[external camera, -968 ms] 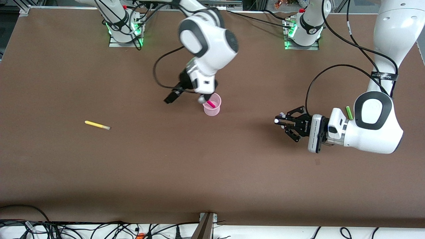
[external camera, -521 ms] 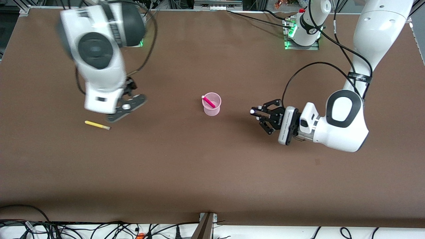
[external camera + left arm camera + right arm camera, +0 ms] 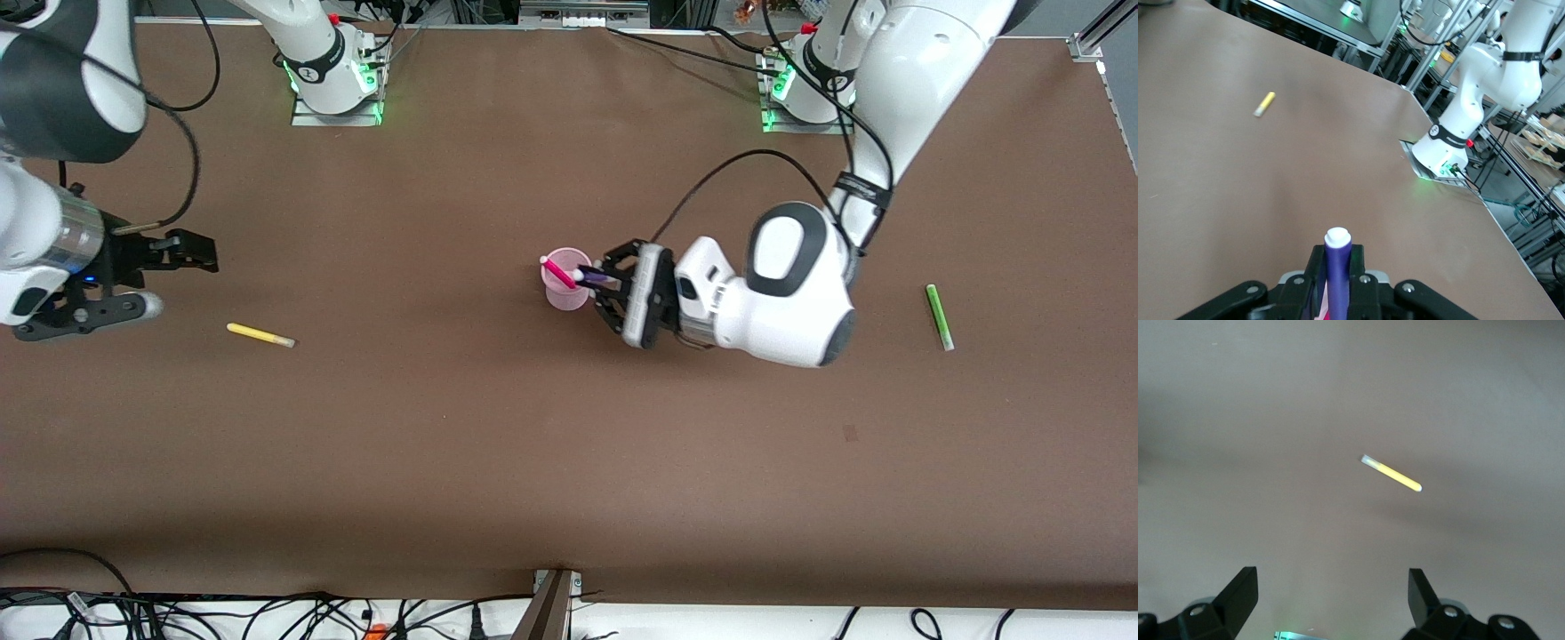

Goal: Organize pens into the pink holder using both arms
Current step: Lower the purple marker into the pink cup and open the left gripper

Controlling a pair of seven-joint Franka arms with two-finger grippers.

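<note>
The pink holder (image 3: 566, 292) stands mid-table with the magenta pen (image 3: 559, 272) leaning in it. My left gripper (image 3: 597, 278) is shut on the dark blue-purple pen (image 3: 589, 277), whose pale cap is over the holder's rim. In the left wrist view the pen (image 3: 1337, 263) stands between the shut fingers of the left gripper (image 3: 1337, 273). The yellow pen (image 3: 260, 335) lies toward the right arm's end. My right gripper (image 3: 178, 280) is open and empty beside it. The right wrist view shows the yellow pen (image 3: 1391, 473) ahead of the open right gripper (image 3: 1331, 593). The light green pen (image 3: 939, 316) lies toward the left arm's end.
The arm bases (image 3: 336, 76) (image 3: 805, 84) stand at the table's back edge. Cables hang along the front edge (image 3: 551, 613). The yellow pen (image 3: 1265, 104) and the right arm's base (image 3: 1441, 150) show in the left wrist view.
My right arm swung away from the holder, leaving the magenta pen in it, to the yellow pen's end. My left gripper carried the blue-purple pen to the holder. The green pen is uncovered.
</note>
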